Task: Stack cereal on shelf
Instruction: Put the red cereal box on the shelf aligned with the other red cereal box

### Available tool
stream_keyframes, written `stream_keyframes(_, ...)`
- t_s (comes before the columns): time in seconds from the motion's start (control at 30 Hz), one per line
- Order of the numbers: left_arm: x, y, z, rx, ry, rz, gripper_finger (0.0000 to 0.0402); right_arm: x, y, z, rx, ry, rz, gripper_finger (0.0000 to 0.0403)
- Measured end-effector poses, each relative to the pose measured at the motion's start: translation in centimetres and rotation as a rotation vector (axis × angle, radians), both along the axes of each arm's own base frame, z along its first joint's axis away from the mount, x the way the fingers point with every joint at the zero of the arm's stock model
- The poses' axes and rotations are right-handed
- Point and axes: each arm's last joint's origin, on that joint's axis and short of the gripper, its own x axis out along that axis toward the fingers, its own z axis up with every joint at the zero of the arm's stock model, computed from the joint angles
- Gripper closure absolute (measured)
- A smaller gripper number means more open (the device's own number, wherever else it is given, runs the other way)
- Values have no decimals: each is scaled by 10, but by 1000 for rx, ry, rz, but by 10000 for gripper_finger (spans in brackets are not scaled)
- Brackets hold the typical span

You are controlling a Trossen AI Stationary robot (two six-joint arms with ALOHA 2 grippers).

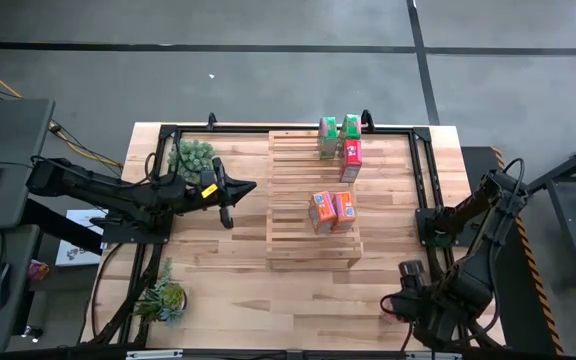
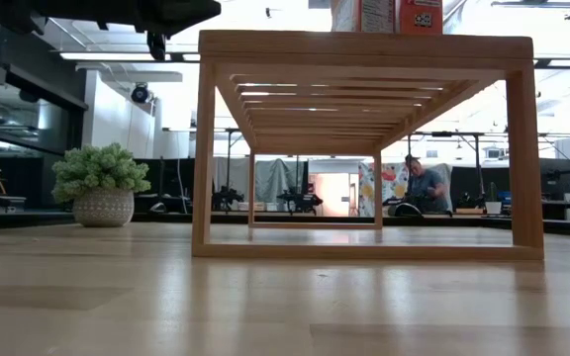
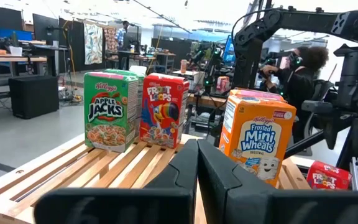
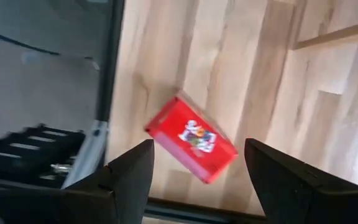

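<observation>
The pale slatted shelf [image 1: 298,160] stands mid-table. On its top stand two green cereal boxes [image 1: 328,130], a red box [image 1: 351,160] and two orange boxes [image 1: 323,212]. They also show in the left wrist view: green [image 3: 109,111], red [image 3: 163,111], orange [image 3: 257,137]. My left gripper [image 1: 233,188] is shut and empty, level, just left of the shelf, its tips [image 3: 197,168] pointing at the boxes. My right gripper [image 1: 408,285] is open near the table's near right corner, above a red box [image 4: 191,138] that stands upright on the tabletop between the two fingers' lines, apart from them.
A potted plant [image 1: 193,157] stands at the far left by the left arm, and another plant [image 1: 163,297] at the near left. A black frame [image 1: 423,160] rims the table. Bare tabletop [image 1: 308,300] lies in front of the shelf. A person [image 2: 424,186] sits in the room behind.
</observation>
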Motion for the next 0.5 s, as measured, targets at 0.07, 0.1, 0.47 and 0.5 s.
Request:
stream_keyframes(0.07, 0, 0, 0, 0, 3, 0, 402, -1, -2, 0, -24, 7, 25, 159)
stream_keyframes(0.1, 0, 0, -1, 1, 6, 0, 402, -3, -2, 0, -33, 11, 31, 159)
stream_keyframes(0.47, 0, 0, -1, 1, 12, 0, 401, -20, 16, -11, -136, -60, 119, 159)
stream_keyframes(0.5, 0, 0, -1, 1, 12, 0, 402, -19, 18, -14, -149, -50, 135, 159)
